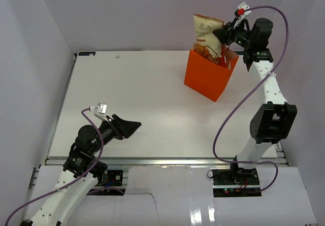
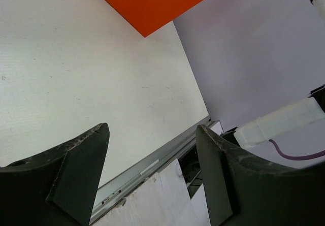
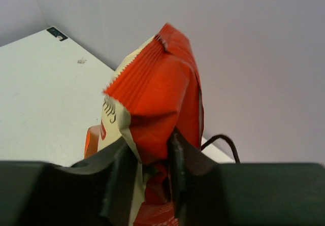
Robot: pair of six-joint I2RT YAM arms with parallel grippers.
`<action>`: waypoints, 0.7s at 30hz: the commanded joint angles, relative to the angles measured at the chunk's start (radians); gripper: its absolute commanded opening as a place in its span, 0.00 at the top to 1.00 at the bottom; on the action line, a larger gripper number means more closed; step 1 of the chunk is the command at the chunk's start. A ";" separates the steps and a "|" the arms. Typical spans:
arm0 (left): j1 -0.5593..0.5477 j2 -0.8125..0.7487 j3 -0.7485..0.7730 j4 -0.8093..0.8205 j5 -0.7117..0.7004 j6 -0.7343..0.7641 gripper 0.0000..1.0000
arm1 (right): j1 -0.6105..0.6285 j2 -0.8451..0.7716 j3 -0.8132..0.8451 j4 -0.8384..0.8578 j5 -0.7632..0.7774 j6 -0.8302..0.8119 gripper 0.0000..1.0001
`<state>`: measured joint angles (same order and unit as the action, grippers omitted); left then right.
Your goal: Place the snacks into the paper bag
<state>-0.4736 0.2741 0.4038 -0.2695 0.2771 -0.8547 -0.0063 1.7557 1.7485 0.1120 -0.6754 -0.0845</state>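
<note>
The orange paper bag (image 1: pixel 208 76) stands upright at the far right of the table. The orange-and-cream chip bag (image 1: pixel 206 33) stands upright in its mouth, its lower part inside and its top well above the rim. My right gripper (image 1: pixel 222 34) is shut on the chip bag's upper edge; the right wrist view shows the chip bag (image 3: pixel 157 99) pinched between the fingers (image 3: pixel 118 165), with a black loop handle (image 3: pixel 223 140) behind. My left gripper (image 1: pixel 133 127) hangs open and empty over the near left table. The small candies are not in view.
The white tabletop (image 1: pixel 127 99) is walled by lilac panels. A metal rail (image 1: pixel 152 161) runs along the near edge. A purple cable (image 1: pixel 238 109) loops beside the right arm. The left wrist view shows the bag's orange side (image 2: pixel 152 2).
</note>
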 commanded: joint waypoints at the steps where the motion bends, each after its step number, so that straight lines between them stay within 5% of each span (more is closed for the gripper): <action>1: 0.000 -0.006 0.006 -0.002 -0.003 0.000 0.20 | -0.003 -0.105 -0.046 0.107 0.004 -0.067 0.60; 8: 0.000 0.004 0.052 -0.037 -0.044 0.008 0.13 | -0.029 -0.203 0.020 -0.131 0.074 -0.026 0.04; 14: 0.000 0.008 0.098 -0.051 -0.116 0.008 0.02 | -0.124 -0.349 0.016 -0.430 0.054 -0.001 0.10; 21: 0.000 0.022 0.141 -0.063 -0.133 0.019 0.02 | -0.184 -0.683 -0.328 -0.744 -0.004 -0.202 0.10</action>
<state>-0.4736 0.2844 0.5011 -0.3157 0.1665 -0.8528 -0.1951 1.1423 1.5261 -0.4095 -0.6598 -0.1829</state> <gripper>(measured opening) 0.977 0.900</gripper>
